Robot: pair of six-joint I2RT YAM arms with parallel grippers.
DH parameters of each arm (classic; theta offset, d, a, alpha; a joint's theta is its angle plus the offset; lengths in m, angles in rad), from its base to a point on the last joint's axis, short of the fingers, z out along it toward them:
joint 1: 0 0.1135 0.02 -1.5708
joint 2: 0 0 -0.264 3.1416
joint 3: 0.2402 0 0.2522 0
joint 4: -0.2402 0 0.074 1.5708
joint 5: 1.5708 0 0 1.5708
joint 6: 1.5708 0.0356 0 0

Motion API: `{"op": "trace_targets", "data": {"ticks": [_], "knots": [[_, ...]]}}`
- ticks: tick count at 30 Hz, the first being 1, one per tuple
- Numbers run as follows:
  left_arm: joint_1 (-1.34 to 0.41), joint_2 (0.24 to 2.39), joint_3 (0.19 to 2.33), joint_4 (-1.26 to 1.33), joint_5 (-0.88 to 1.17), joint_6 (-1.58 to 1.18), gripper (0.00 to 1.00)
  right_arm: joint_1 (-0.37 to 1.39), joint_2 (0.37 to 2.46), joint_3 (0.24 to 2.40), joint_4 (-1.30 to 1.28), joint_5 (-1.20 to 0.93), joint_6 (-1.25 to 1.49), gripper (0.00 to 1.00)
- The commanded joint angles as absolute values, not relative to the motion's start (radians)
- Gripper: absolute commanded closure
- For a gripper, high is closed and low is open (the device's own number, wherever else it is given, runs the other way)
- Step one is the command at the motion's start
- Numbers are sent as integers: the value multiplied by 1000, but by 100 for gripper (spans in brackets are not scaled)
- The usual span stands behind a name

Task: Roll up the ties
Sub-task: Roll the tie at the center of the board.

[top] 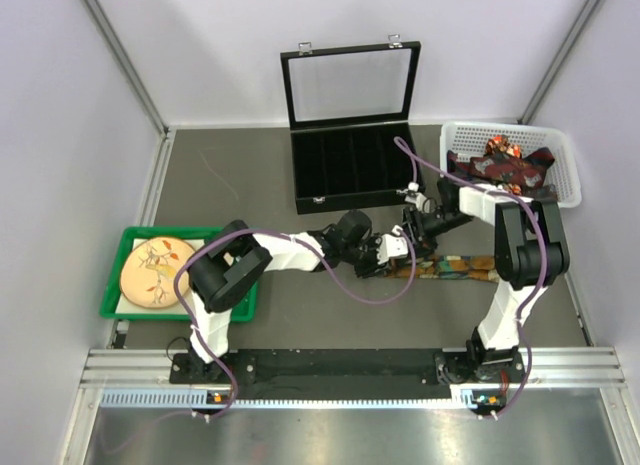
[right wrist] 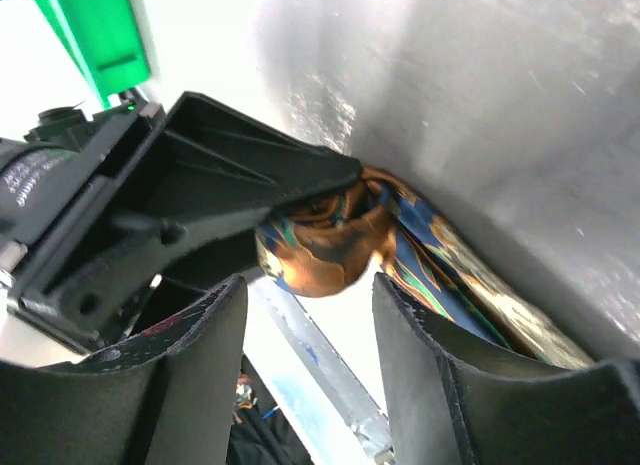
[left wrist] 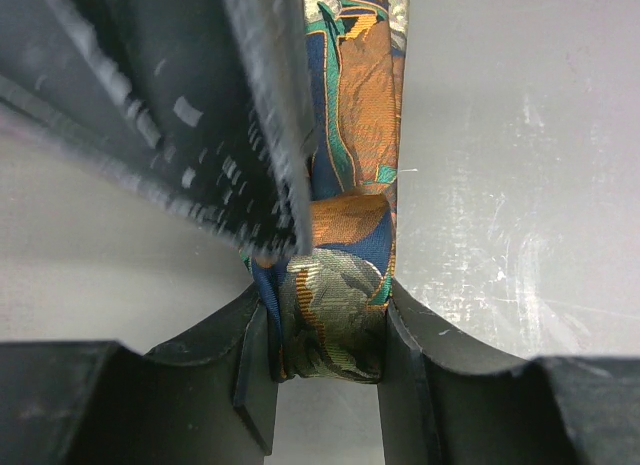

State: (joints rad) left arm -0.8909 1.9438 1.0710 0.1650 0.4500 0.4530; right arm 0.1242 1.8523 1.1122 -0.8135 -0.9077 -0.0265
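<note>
Orange-and-blue tie (top: 455, 268) lies on the counter (top: 250, 185), its rolled end clenched in the left fingers (left wrist: 200, 385), its flat length running toward 3 o'clock, the right fingers (right wrist: 190, 385) released around the roll.

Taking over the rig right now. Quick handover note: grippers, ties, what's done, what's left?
Left gripper: jaws shut on the rolled end of the tie.
Right gripper: jaws open at that roll, holding nothing.
The rest of the tie lies flat on the table.
The other ties are heaped in the white basket. The black case stands open.
Done: first roll started.
Left: finish this roll, then roll the ones in the basket.
</note>
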Motion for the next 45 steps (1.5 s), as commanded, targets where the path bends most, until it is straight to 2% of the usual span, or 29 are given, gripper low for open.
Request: {"op": "trace_targets", "data": {"ticks": [1, 6, 9, 10, 13, 15, 17, 18, 19, 22, 30, 38, 42, 43, 45], "knots": [[-890, 2003, 1072, -146, 293, 546, 80, 147, 1862, 1095, -773, -989, -9, 49], [-891, 2031, 1132, -216, 290, 566, 77, 182, 1890, 1091, -776, -916, -29, 59], [-893, 2031, 1135, -222, 293, 575, 75, 183, 1910, 1097, -784, -855, -38, 86], [-893, 2033, 1137, -222, 291, 575, 74, 183, 1913, 1097, -787, -841, -37, 100], [-893, 2034, 1132, -221, 302, 566, 66, 178, 1921, 1095, -790, -784, -41, 100], [-878, 2029, 1124, -201, 345, 537, 53, 158, 1922, 1083, -778, -746, -46, 100], [-835, 2008, 1099, -160, 469, 499, 45, 138, 1927, 1069, -758, -710, -48, 100], [-815, 1996, 1085, -128, 512, 479, 42, 134, 1928, 1066, -753, -689, -57, 100], [-796, 1985, 1072, -42, 556, 457, 34, 129, 1930, 1063, -747, -675, -58, 100], [-744, 1962, 1020, 160, 690, 376, 23, 120, 1921, 1057, -721, -649, -69, 100], [-755, 2049, 994, 530, 851, 233, 13, 136, 1918, 1112, -735, -549, -44, 100], [-811, 2152, 1038, 739, 845, 82, 14, 161, 1910, 1106, -762, -514, -52, 100], [-822, 2197, 1074, 741, 816, 46, 28, 170, 1914, 1109, -761, -528, -58, 100], [-824, 2197, 1081, 691, 799, 75, 39, 173, 1919, 1111, -762, -538, -61, 100], [-825, 2183, 1085, 605, 747, 122, 51, 179, 1925, 1127, -759, -572, -61, 100]]}}
